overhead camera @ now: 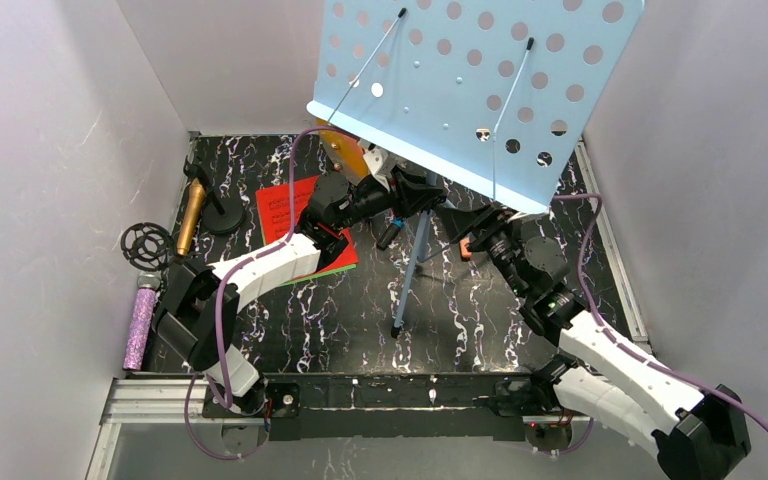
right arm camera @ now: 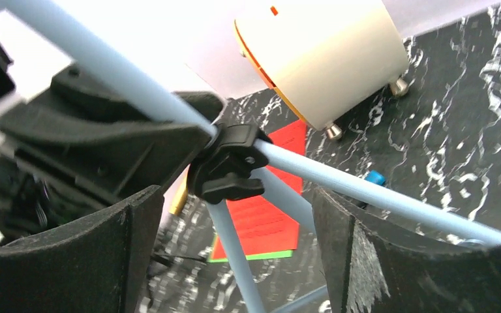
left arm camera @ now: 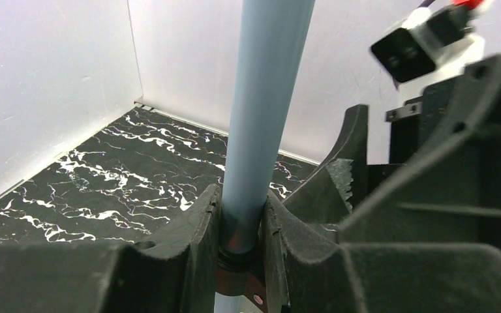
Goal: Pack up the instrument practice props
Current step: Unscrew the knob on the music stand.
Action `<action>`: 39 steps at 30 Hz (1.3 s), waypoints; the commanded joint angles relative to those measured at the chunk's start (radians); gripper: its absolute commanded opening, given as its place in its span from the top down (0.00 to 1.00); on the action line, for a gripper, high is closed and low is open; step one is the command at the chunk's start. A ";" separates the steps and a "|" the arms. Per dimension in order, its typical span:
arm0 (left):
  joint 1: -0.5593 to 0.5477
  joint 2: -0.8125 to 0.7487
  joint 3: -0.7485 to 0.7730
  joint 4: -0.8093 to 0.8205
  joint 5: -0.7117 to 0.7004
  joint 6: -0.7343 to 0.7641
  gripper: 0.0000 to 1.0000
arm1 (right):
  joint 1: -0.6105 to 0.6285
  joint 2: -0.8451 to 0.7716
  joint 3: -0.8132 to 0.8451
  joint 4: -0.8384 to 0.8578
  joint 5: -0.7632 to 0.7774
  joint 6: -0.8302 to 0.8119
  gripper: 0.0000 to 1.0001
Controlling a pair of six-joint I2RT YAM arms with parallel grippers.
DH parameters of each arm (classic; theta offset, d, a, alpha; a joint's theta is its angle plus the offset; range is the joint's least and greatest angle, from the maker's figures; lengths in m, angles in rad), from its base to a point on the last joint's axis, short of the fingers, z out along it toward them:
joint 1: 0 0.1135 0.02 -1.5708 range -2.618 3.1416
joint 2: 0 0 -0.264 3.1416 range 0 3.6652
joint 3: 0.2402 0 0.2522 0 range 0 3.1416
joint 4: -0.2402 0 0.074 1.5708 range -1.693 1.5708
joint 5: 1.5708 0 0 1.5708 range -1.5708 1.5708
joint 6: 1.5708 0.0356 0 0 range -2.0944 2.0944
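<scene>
Black marbled table | pale-blue perforated sheet-music tripod | left jaws clamp its pole | right jaws spread, empty

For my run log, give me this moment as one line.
left gripper: shut on stand pole | right gripper: open near stand hub

Pale-blue perforated music stand, red sheet, gold microphone, black white-veined table
</scene>
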 commanded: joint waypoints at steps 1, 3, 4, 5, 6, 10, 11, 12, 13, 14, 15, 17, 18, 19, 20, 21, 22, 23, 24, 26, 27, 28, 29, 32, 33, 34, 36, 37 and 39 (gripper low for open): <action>-0.006 0.033 -0.034 -0.220 0.013 -0.023 1.00 | -0.049 0.040 0.027 0.039 0.032 0.399 0.11; -0.007 0.033 -0.034 -0.222 0.014 -0.021 1.00 | -0.062 0.067 0.039 0.039 0.009 0.451 0.15; -0.007 0.033 -0.033 -0.223 0.014 -0.019 1.00 | -0.069 0.083 0.048 0.031 0.003 0.481 0.16; -0.007 0.032 -0.033 -0.224 0.014 -0.017 1.00 | -0.073 0.093 0.055 0.032 -0.011 0.495 0.19; -0.007 0.031 -0.033 -0.226 0.014 -0.016 1.00 | -0.076 0.103 0.059 0.038 -0.027 0.504 0.20; -0.006 0.027 -0.033 -0.231 0.014 -0.011 1.00 | -0.081 0.118 0.066 0.017 -0.046 0.519 0.25; -0.007 0.027 -0.033 -0.231 0.014 -0.010 1.00 | -0.085 0.118 0.060 0.014 -0.046 0.529 0.26; -0.006 0.028 -0.033 -0.231 0.014 -0.009 1.00 | -0.086 0.121 0.052 0.023 -0.052 0.536 0.28; -0.007 0.028 -0.034 -0.231 0.015 -0.009 1.00 | -0.088 0.124 0.047 0.038 -0.064 0.541 0.30; -0.007 0.030 -0.033 -0.231 0.016 -0.009 1.00 | -0.091 0.130 0.046 0.045 -0.075 0.546 0.33; -0.007 0.031 -0.033 -0.230 0.016 -0.009 1.00 | -0.092 0.136 0.050 0.046 -0.089 0.554 0.35; -0.008 0.030 -0.034 -0.231 0.017 -0.009 1.00 | -0.097 0.151 0.065 0.045 -0.126 0.550 0.38; -0.007 0.029 -0.034 -0.231 0.016 -0.009 1.00 | -0.098 0.157 0.074 0.029 -0.146 0.549 0.39; -0.007 0.027 -0.034 -0.231 0.015 -0.008 1.00 | -0.098 0.161 0.084 0.019 -0.162 0.552 0.40; -0.008 0.027 -0.034 -0.233 0.014 -0.006 1.00 | -0.098 0.164 0.089 0.015 -0.178 0.553 0.41; -0.008 0.026 -0.033 -0.233 0.013 -0.004 1.00 | -0.099 0.166 0.092 0.010 -0.194 0.555 0.43; -0.008 0.026 -0.034 -0.233 0.012 -0.003 1.00 | -0.100 0.167 0.095 0.003 -0.201 0.564 0.44; -0.008 0.027 -0.035 -0.233 0.012 -0.003 1.00 | -0.100 0.168 0.099 -0.006 -0.216 0.570 0.44; -0.008 0.028 -0.034 -0.233 0.012 -0.003 1.00 | -0.101 0.168 0.101 -0.015 -0.237 0.576 0.45; -0.007 0.028 -0.033 -0.233 0.013 -0.003 1.00 | -0.102 0.165 0.106 -0.026 -0.253 0.584 0.48; -0.008 0.028 -0.033 -0.233 0.013 -0.003 1.00 | -0.102 0.162 0.107 -0.033 -0.258 0.587 0.50; -0.008 0.028 -0.033 -0.233 0.013 -0.003 1.00 | -0.102 0.160 0.110 -0.043 -0.261 0.587 0.53; -0.007 0.030 -0.033 -0.234 0.014 -0.003 1.00 | -0.102 0.158 0.112 -0.048 -0.266 0.587 0.55; -0.007 0.030 -0.033 -0.234 0.014 -0.003 1.00 | -0.103 0.154 0.114 -0.048 -0.276 0.542 0.65; -0.008 0.030 -0.033 -0.234 0.013 -0.004 1.00 | -0.103 0.151 0.115 -0.053 -0.273 0.523 0.70; -0.008 0.030 -0.033 -0.235 0.013 -0.003 1.00 | -0.103 0.147 0.115 -0.057 -0.270 0.500 0.74; -0.008 0.030 -0.033 -0.237 0.014 -0.002 1.00 | -0.104 0.141 0.116 -0.061 -0.264 0.446 0.83; -0.008 0.029 -0.033 -0.238 0.013 -0.001 1.00 | -0.107 0.138 0.117 -0.065 -0.261 0.414 0.87; -0.008 0.027 -0.031 -0.241 0.011 0.000 1.00 | -0.110 0.131 0.125 -0.081 -0.252 0.327 0.95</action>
